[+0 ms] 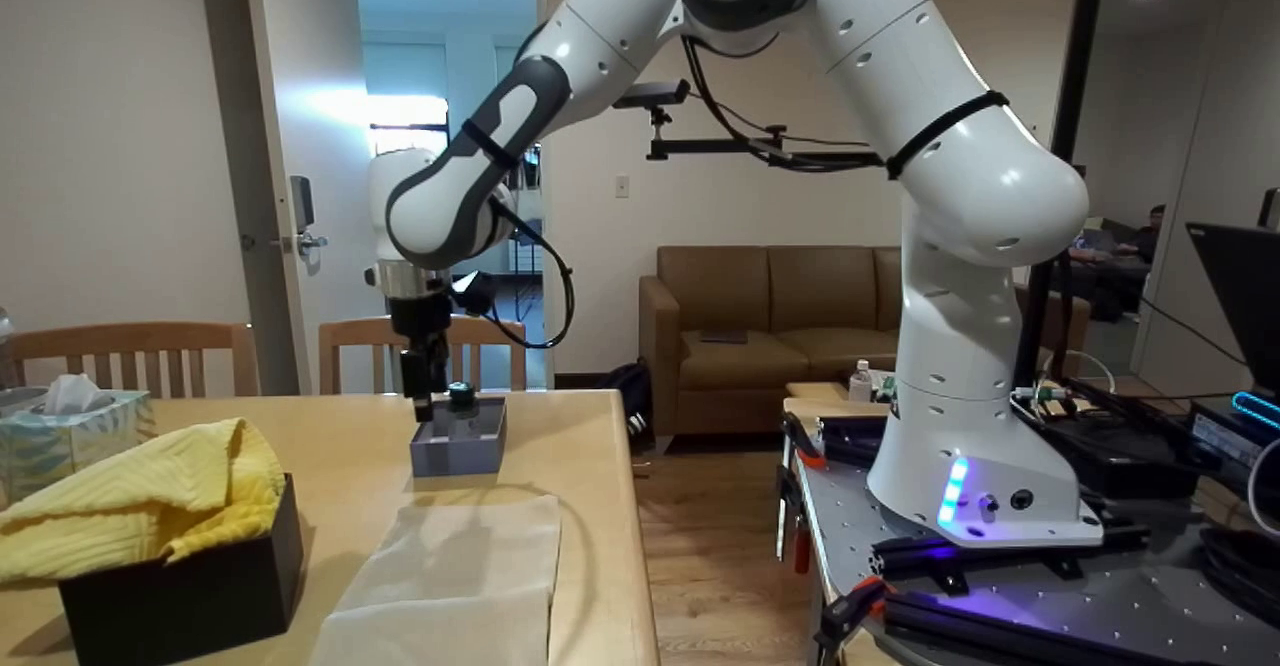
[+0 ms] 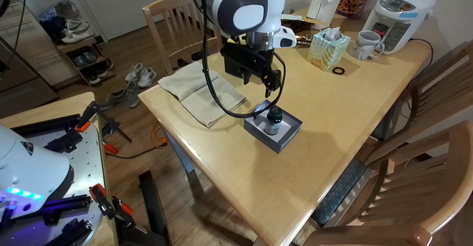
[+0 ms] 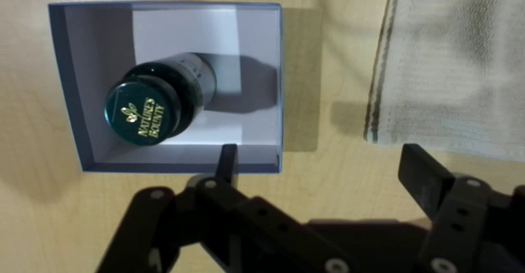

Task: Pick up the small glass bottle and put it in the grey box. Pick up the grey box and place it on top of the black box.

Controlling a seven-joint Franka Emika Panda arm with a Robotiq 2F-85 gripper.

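white arm, black cables, black claw

Green-capped bottle, grey box, black box

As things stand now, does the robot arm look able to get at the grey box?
Probably yes: the open gripper hangs near the grey box, and its wall facing the beige cloth looks unobstructed. The small bottle stands inside, apart from that wall.
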